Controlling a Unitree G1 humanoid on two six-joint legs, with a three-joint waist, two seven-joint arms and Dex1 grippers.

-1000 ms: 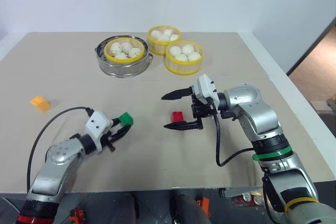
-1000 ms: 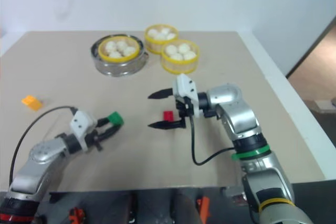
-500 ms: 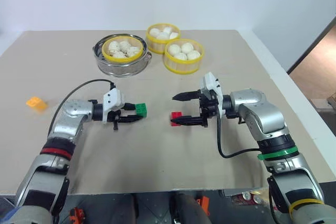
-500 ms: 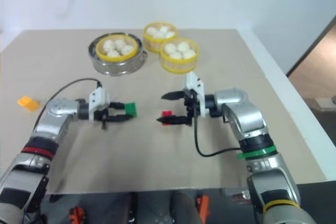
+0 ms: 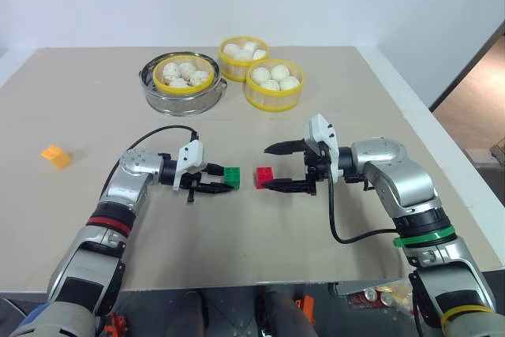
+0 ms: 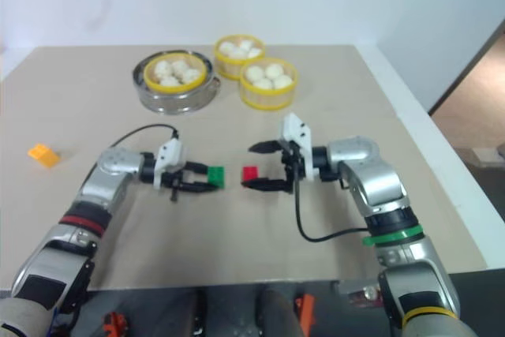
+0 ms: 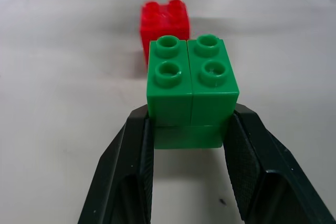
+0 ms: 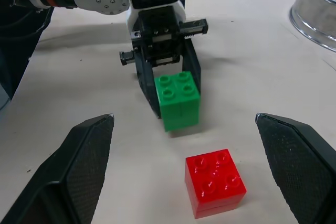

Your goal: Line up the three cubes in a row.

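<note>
Gripping green cube [image 7: 191,85] by flat side walls, left claw [image 5: 215,182] clenched just left of red cube [image 5: 264,177] mid-tabletop [image 5: 355,100]; right claw [image 5: 278,166] released, straddling red. Orange cube [image 5: 56,155] far left. Light, stiff, slick plastic.

Looks like a robot test room or lab — a staged setup rather than a lived-in space. Plain beige tabletop [image 5: 95,100] set against bare white walls, toy props only: yellow baskets of white buns [image 5: 274,84], one sitting in a steel steamer pot [image 5: 183,94], studded plastic blocks scattered about — brown floor at the right edge.
</note>
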